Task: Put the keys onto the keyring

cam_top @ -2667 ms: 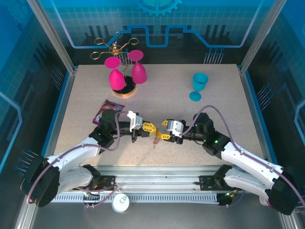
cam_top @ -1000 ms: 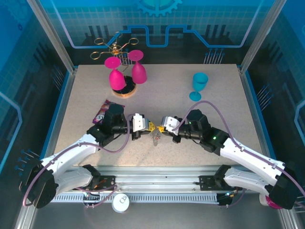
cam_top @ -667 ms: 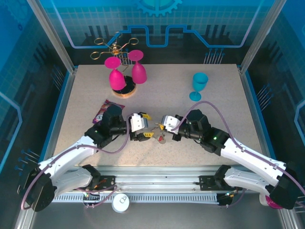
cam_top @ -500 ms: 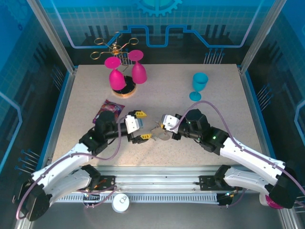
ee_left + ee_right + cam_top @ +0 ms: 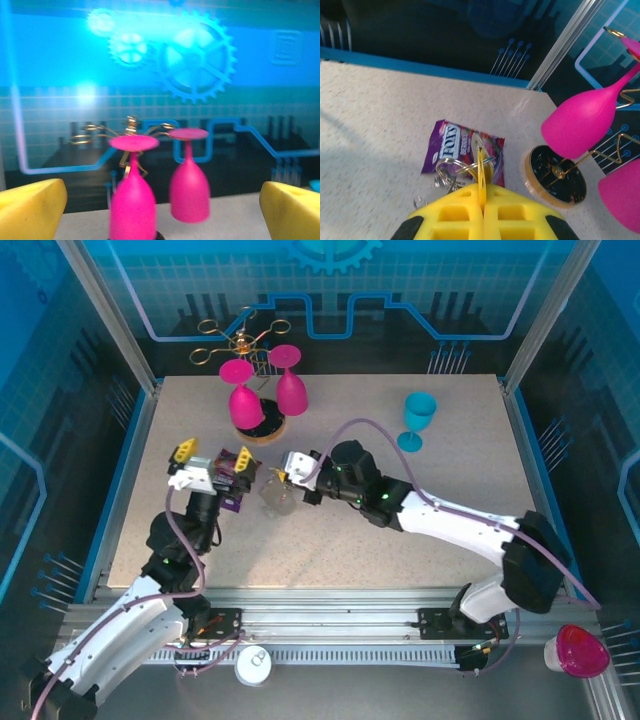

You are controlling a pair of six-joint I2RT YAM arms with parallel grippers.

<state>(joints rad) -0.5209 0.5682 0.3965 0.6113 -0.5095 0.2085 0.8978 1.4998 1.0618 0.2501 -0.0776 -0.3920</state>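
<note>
Right end effector clamped on yellow key, keyring just beside its tip; left end effector fingers wide apart.

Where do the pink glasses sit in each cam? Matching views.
Top external: pink glasses, far-left part of the table.
Left wrist: lower centre, inverted.
Right wrist: right edge, tilted in frame.
Shared landmark: gold wire rack with them.

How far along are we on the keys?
Nothing is visibly finished: the bunch is too blurred from above to show any key threaded. In hand: the right gripper is shut on a thin yellow piece, likely a key head, with metal rings beside it. The left gripper is open, empty. Left: the threading itself.
</note>
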